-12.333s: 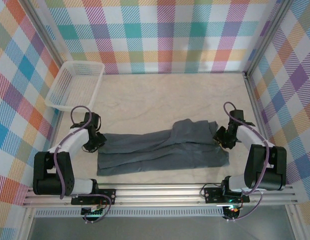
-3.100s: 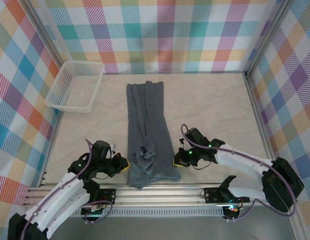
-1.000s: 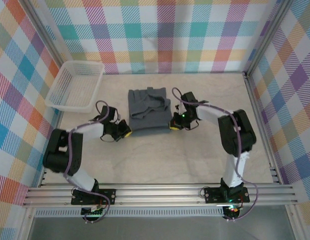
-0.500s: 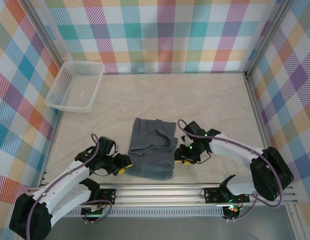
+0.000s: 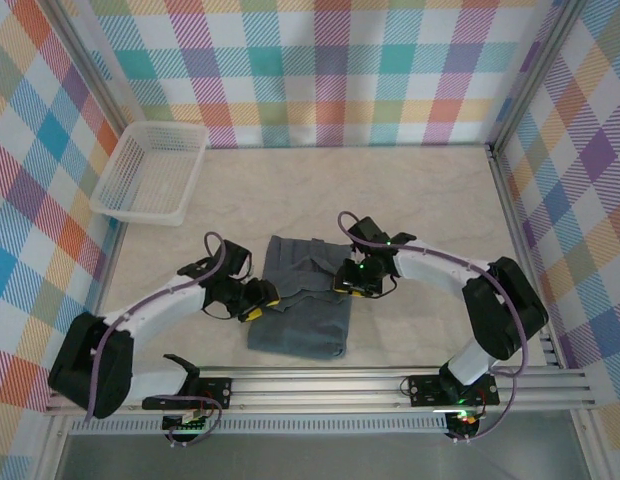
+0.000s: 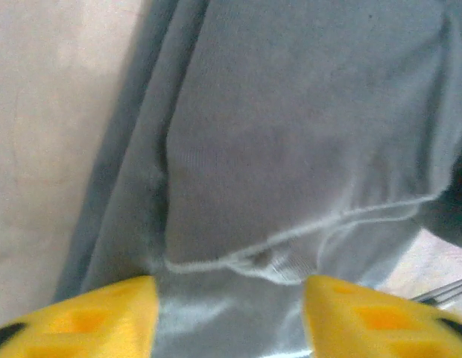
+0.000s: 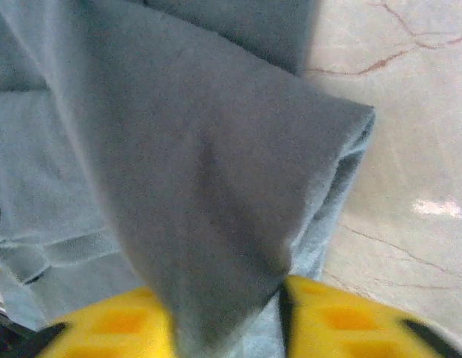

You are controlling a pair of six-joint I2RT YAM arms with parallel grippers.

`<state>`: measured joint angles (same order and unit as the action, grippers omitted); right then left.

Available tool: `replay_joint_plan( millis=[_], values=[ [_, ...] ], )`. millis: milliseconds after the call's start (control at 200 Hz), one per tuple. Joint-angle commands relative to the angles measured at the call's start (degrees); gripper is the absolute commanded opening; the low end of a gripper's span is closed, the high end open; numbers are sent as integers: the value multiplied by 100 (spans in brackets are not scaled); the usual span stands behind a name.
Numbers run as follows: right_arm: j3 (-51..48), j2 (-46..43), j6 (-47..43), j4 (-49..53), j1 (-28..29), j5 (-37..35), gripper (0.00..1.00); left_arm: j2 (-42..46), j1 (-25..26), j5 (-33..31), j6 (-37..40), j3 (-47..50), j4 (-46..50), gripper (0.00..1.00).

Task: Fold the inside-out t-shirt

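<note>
Left tool (image 5: 260, 297) gapes over one edge of the t-shirt (image 5: 305, 318), right tool (image 5: 344, 283) straddles the opposite fold, open table (image 5: 390, 200) around.

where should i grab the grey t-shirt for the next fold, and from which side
Probably the two side ends of the t-shirt's loose upper layer, coming in low from its left and right sides: the near edge lies flat with bare table beside it, while the far half is rumpled into loose layers.

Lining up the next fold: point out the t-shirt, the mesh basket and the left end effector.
t-shirt (image 5: 305, 325), top view, lower layer.
white mesh basket (image 5: 172, 127), top view, far rim.
left end effector (image 5: 260, 300), top view, between fingertips.
</note>
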<state>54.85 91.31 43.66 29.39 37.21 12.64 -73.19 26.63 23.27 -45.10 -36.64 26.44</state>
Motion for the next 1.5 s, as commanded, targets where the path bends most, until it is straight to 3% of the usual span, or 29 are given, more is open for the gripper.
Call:
replay_joint_plan(
  millis=[0,45,110,345,580,625,690,745,860,1020,1160,1375,1495],
  values=[
    [92,-80,173,-262,16,103,12,-184,-17,-142,202,-325,-368,30],
    [121,-108,193,-252,22,82,5,-175,-11,-218,267,-464,-308,14],
    [118,-146,279,-241,6,40,0,-97,-18,-360,291,-618,-208,0],
    [314,21,558,-576,-625,156,0,-569,-431,-481,284,-1419,-711,0],
    [1216,1085,98,-680,-1471,429,1,-2664,-801,-895,592,-3106,-1431,0],
    [1469,1370,-32,-642,-1583,488,5,-3042,-889,-885,600,-3373,-1584,8],
    [1787,1680,-139,-525,-1740,432,32,-3481,-985,-840,648,-3724,-1704,32],
    [2018,1792,-224,-291,-1862,412,41,-3652,-1041,-739,698,-3920,-1691,50],
    [1797,1331,-573,-272,-1923,320,53,-3271,-1140,-823,865,-3655,-1601,64],
    [851,912,-985,-717,-1920,239,67,-2793,-1202,-926,1242,-2832,-1400,65],
    [916,1374,-1086,-1098,-1883,874,68,-2986,-1187,-624,1303,-2486,-1808,65],
    [1560,2037,-943,-1121,-1762,1035,65,-3960,-1038,-150,1366,-3141,-2250,66],
    [1491,1955,-921,-1104,-1735,988,65,-4243,-986,19,1178,-3226,-2606,47]
  ],
)
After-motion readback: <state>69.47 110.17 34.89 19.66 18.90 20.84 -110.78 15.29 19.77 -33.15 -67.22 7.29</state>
